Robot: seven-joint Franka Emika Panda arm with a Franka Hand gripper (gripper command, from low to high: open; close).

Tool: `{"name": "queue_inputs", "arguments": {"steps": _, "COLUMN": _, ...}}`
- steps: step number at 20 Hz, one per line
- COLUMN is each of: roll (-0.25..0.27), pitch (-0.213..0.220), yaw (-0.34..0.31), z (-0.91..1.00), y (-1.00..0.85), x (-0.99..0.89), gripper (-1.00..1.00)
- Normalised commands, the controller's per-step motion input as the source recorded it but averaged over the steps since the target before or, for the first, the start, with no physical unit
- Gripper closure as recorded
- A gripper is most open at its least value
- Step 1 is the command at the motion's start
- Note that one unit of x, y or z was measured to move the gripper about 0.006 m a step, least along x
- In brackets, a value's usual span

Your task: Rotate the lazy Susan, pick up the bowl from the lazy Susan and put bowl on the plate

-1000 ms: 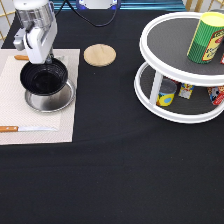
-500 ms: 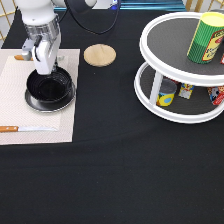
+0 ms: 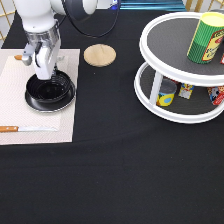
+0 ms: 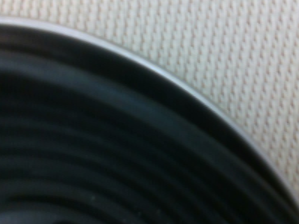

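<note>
- The gripper (image 3: 47,76) stood low at the exterior view's upper left, its fingers narrowed on the far rim of the bowl (image 3: 49,90), so it looked closed on the bowl's edge.
- The bowl sat directly on the plate (image 3: 37,105), which showed only as a dark rim with a faint silver edge along the bowl's lower side; both lay on the pale placemat (image 3: 20,125).
- In the wrist view the bowl's (image 4: 93,150) ridged black inside filled most of the picture, with a thin bright line along its edge that may be the plate's rim (image 4: 198,107), and the woven placemat (image 4: 236,50) beyond.
- The step in hand seemed to be the setting-down: judged from the near-concentric fit, the bowl looked seated, and doing it well would mean keeping it level and centred so no side rides up on the plate's raised rim.
- The bowl lay just below the hand in the frame, touching it at the rim, its centre toward the frame's bottom.
- The lazy Susan (image 3: 150,82) stood well apart at the exterior view's right, carrying cans but no bowl.
- A wooden disc (image 3: 99,54) lay between it and the placemat; a knife (image 3: 27,129) lay near the placemat's lower edge.
</note>
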Motion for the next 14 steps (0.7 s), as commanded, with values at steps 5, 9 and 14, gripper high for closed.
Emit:
{"name": "queue_inputs", "arguments": {"steps": 5, "roll": -0.035, "pitch": 0.046, "yaw": -0.002, "z": 0.42, "y": 0.12, "x": 0.04, "gripper": -1.0}}
{"name": "queue_inputs", "arguments": {"steps": 9, "roll": -0.033, "pitch": 0.027, "yaw": 0.001, "z": 0.75, "y": 0.01, "x": -0.05, "gripper": -1.0}}
{"name": "queue_inputs", "arguments": {"steps": 14, "roll": -0.041, "pitch": 0.013, "yaw": 0.014, "z": 0.83, "y": 0.02, "x": -0.14, "gripper": -1.0}}
